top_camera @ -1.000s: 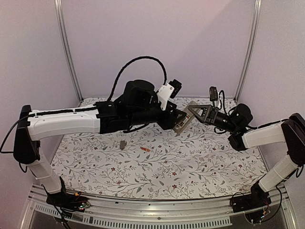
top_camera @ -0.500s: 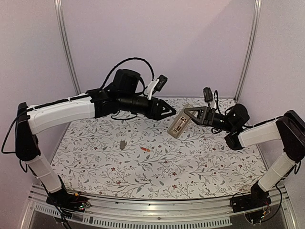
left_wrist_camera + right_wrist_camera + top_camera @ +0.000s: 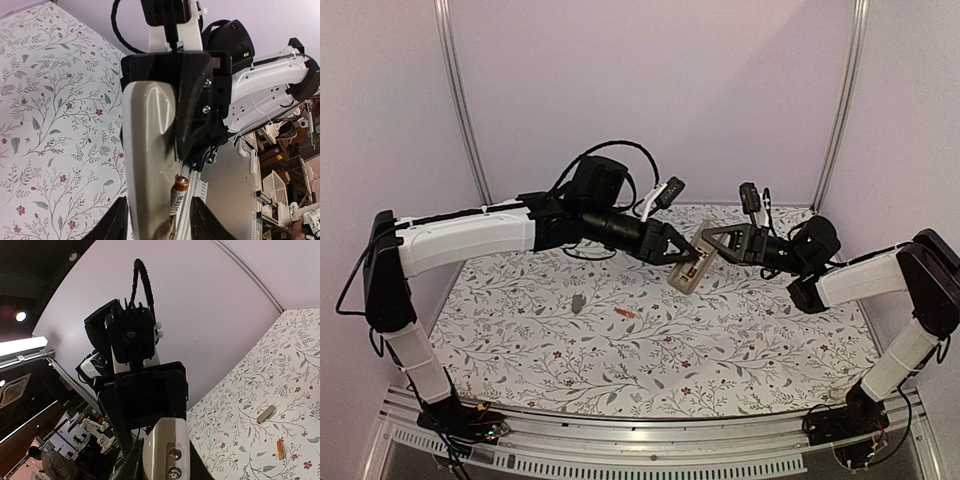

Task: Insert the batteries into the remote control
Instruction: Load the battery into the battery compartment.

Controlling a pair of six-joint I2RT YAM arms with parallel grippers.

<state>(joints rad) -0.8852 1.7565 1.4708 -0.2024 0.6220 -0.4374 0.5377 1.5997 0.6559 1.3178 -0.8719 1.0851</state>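
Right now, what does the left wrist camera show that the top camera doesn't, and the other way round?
Only left wrist: a battery lying against the remote, between the fingers of the left gripper. Only top: a second battery and a grey piece on the table, plus both whole arms. Both: the remote clamped in the right gripper.

The top external camera sits high behind the near edge of the floral-patterned table cover (image 3: 740, 350), looking down across it toward the pale lilac back wall (image 3: 650, 90). The wrist cameras face each other at close range across the slim grey-tan plastic remote control (image 3: 688, 272), the left seeing the black-and-white right arm (image 3: 265, 85), the right tilted up at the matching left arm (image 3: 470, 235). All three share the remote; top and right wrist also share a tiny orange-red cylindrical battery (image 3: 280, 449) on the cover.
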